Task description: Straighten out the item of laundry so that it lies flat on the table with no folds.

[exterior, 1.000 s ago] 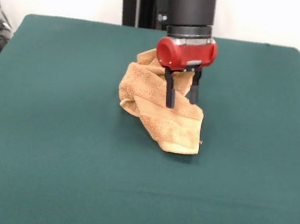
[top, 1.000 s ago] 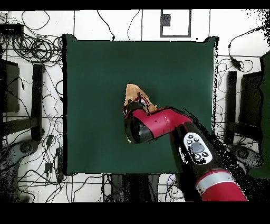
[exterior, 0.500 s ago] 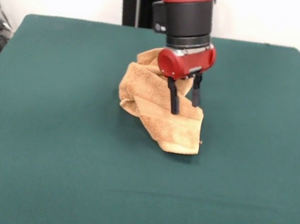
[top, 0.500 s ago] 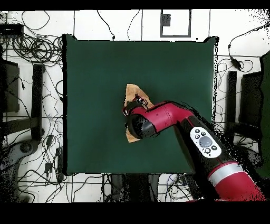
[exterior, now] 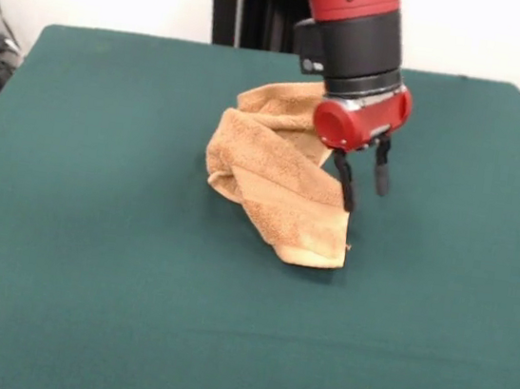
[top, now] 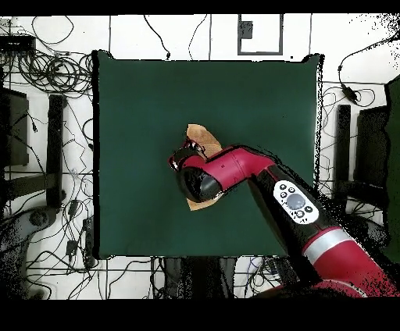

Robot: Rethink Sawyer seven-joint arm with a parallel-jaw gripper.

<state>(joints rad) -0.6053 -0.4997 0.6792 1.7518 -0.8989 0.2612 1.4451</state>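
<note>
The item of laundry (exterior: pixel 271 182), a tan-orange towel, lies crumpled in a folded heap near the middle of the green table (exterior: pixel 92 230). One corner points toward the front, with a small white tag (exterior: pixel 348 246) at its right edge. My gripper (exterior: pixel 364 199) hangs open just above the towel's right edge. One finger is in front of the cloth and the other over bare table, with nothing between them. From overhead, the red arm covers most of the towel (top: pixel 200 137), and the gripper (top: pixel 180 156) shows at its left side.
Bare green table (top: pixel 133 101) surrounds the towel on all sides. Cables and black equipment (top: pixel 47 148) lie on the floor beyond the table's edges. A black column (exterior: pixel 229 3) stands behind the table.
The gripper has shifted from over the towel's middle to its right edge in the front view, tilting slightly. The towel has kept its shape and place.
</note>
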